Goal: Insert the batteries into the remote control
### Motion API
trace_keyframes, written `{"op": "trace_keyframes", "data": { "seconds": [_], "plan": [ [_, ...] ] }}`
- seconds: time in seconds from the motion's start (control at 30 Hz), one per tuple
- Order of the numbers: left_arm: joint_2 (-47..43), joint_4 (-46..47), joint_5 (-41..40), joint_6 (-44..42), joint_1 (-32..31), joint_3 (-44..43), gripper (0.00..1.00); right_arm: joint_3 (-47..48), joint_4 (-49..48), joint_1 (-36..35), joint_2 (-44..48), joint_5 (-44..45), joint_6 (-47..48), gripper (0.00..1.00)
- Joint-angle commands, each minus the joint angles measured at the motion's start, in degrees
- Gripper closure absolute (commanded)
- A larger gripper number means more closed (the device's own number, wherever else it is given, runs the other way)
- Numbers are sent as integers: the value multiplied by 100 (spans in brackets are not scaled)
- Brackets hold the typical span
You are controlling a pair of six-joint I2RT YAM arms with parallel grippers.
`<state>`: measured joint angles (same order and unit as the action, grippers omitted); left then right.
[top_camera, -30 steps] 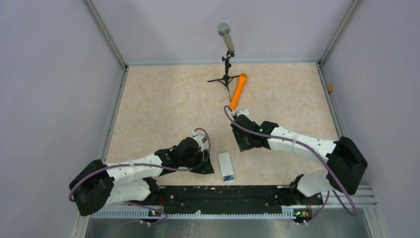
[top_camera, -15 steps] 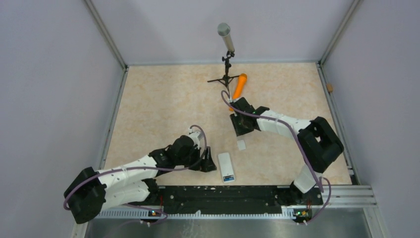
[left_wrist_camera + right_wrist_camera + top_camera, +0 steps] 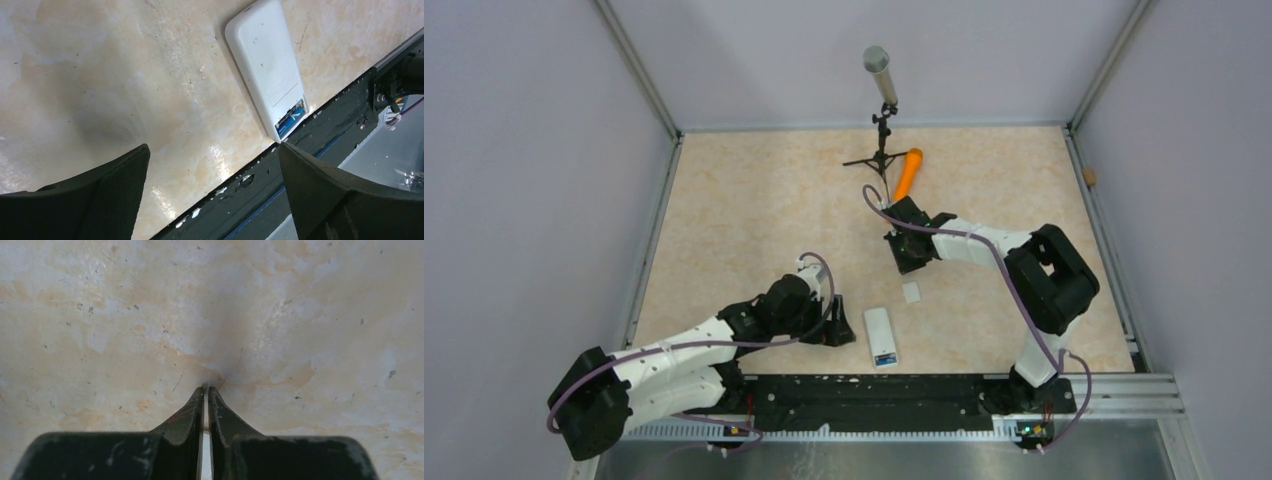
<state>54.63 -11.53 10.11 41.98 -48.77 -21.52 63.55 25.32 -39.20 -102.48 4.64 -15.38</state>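
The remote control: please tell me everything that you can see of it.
The remote control is a small white oblong, plastic by its look. It lies flat on the table, plain back up, near the front edge. The battery bay at its near end stands uncovered, and a blue-banded battery shows inside. Only the table touches it; the open left gripper is beside it.

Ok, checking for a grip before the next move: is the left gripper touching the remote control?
Apart. The left wrist view shows the left gripper wide open, and the top view shows bare tabletop between it and the remote control.
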Motion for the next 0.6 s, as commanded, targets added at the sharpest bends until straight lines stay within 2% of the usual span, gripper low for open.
{"op": "trace_keyframes", "data": {
  "seconds": [0.0, 0.07, 0.57],
  "plan": [
    [-187, -2, -130, 34, 33, 84, 1, -66, -68, 53, 66, -64, -9, 97],
    [-213, 4, -124, 38, 34, 100, 1, -225, -111, 53, 159, -53, -70, 100],
    [-209, 136, -18, 118, 43, 165, 1, -1466, -210, -26, 1104, 154, -630, 100]
  ]
}}
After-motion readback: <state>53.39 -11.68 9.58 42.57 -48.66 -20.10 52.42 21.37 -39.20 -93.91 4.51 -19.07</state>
